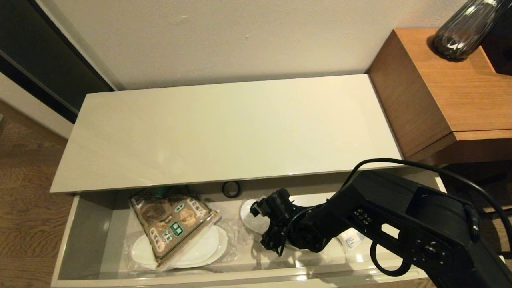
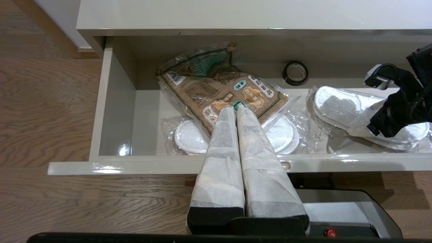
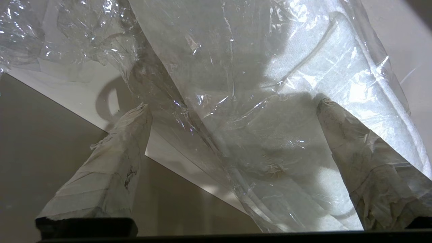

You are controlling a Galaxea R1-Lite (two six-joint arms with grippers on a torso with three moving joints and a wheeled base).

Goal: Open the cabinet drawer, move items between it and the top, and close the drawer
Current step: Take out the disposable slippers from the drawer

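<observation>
Slippers (image 2: 351, 113) in crinkly clear wrap lie flat on the floor of the open drawer (image 1: 80, 224), right of the middle, and we judge them light, soft and floppy, with a film that is slick and will slide or bunch under the fingers.

Our right gripper (image 3: 233, 108) is down over this pack with its fingers spread wide, one on each side of it, nothing clamped yet. We would pinch across the narrow width, catching slipper and film together, not loose film alone.

In the left wrist view the long axis runs roughly along the drawer's length, the rounded toe toward the snack bag (image 1: 172, 222).

Our left gripper (image 2: 236, 113) hangs outside the drawer front, fingers pressed together and empty. The top (image 1: 224, 132) has nothing on it.
</observation>
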